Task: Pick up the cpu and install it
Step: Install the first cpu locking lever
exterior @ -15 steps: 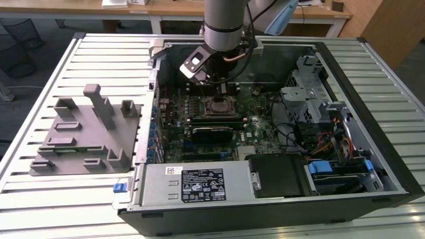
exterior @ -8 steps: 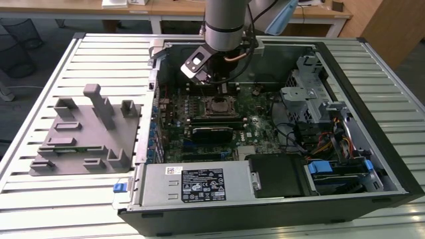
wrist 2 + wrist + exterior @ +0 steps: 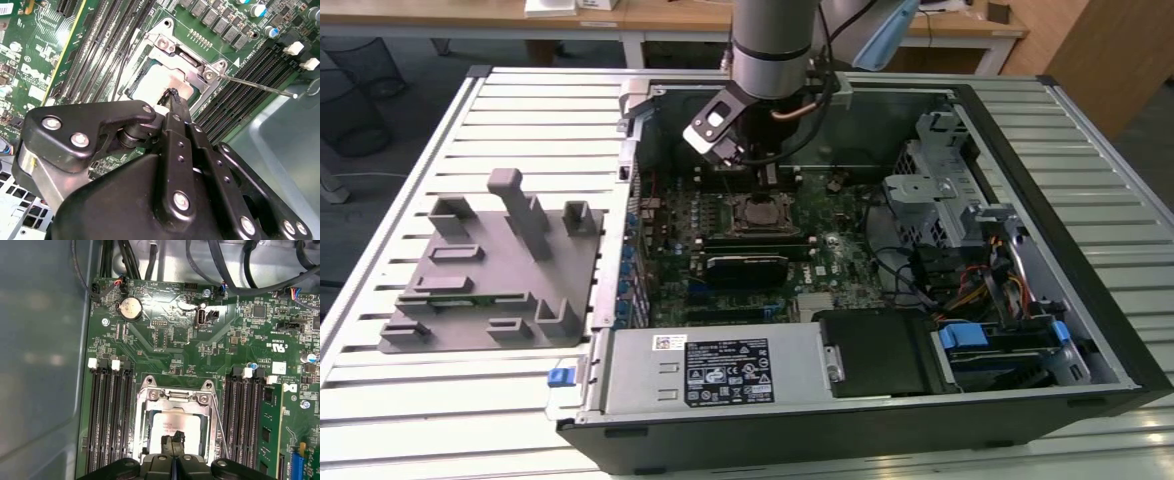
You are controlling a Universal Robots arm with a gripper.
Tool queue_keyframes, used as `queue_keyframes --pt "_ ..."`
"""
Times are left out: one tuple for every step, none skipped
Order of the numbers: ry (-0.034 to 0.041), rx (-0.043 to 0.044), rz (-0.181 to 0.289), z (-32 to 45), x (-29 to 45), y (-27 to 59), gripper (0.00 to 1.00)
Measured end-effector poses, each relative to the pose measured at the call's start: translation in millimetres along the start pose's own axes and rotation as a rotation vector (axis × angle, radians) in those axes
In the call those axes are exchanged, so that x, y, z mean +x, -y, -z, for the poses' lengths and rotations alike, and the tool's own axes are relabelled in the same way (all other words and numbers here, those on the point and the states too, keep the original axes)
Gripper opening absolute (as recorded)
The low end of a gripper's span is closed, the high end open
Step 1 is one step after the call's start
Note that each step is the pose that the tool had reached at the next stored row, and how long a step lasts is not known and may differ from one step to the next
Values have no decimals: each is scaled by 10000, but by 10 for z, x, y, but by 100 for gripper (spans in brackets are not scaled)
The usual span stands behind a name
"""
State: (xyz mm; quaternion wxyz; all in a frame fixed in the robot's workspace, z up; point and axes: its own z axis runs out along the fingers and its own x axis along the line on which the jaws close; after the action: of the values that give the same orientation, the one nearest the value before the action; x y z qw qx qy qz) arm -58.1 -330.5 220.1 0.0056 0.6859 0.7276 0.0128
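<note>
**A:** Where does the cpu [image 3: 174, 432] lie from the tool [image 3: 173, 444]?

**B:** Straight under it. In the first wrist view the chip's pale silver top sits inside the socket frame [image 3: 175, 396] on the motherboard [image 3: 170, 352], and the tool's black tips come down over the edge of the chip nearest the camera.

**A:** Does the second wrist view agree?

**B:** Yes. There the tool [image 3: 172, 95] points at the cpu [image 3: 155, 82], which lies flat within the metal frame. The thin lever [image 3: 255, 86] stands out to one side, swung clear of the frame.

**A:** Tips apart or together?

**B:** Together, as far as I can judge; they read as one narrow black point in both wrist views. Whether they press on the chip's top or stop just above it, I cannot tell.

**A:** And from outside?

**B:** In the exterior view the arm [image 3: 777, 45] reaches down into the open computer case [image 3: 1087, 290] on the bench [image 3: 440, 400], directly over the socket. The grey tray [image 3: 494, 270] stands well apart, on the exterior view's left.
</note>
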Motion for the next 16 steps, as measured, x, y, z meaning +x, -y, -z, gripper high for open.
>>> queue_keyframes --pt "0 0 0 9 0 0 11" --pt "0 0 0 18 0 0 11" --pt "0 0 0 26 0 -1 11" --pt "0 0 0 34 0 -1 11" --pt "-1 -1 0 44 1 -1 11" --pt "0 0 0 55 0 -1 11" --pt "0 0 0 66 1 -2 11" --pt "0 0 0 77 1 -2 11" --pt "0 0 0 86 1 -2 11" --pt "0 0 0 96 1 -2 11" --pt "-1 0 0 106 1 -3 11" --pt "-1 0 0 114 1 -3 11" --pt "0 0 0 119 1 -3 11" --pt "-1 0 0 122 1 -3 11" --pt "0 0 0 126 1 -3 11" --pt "-1 0 0 132 1 -4 11"
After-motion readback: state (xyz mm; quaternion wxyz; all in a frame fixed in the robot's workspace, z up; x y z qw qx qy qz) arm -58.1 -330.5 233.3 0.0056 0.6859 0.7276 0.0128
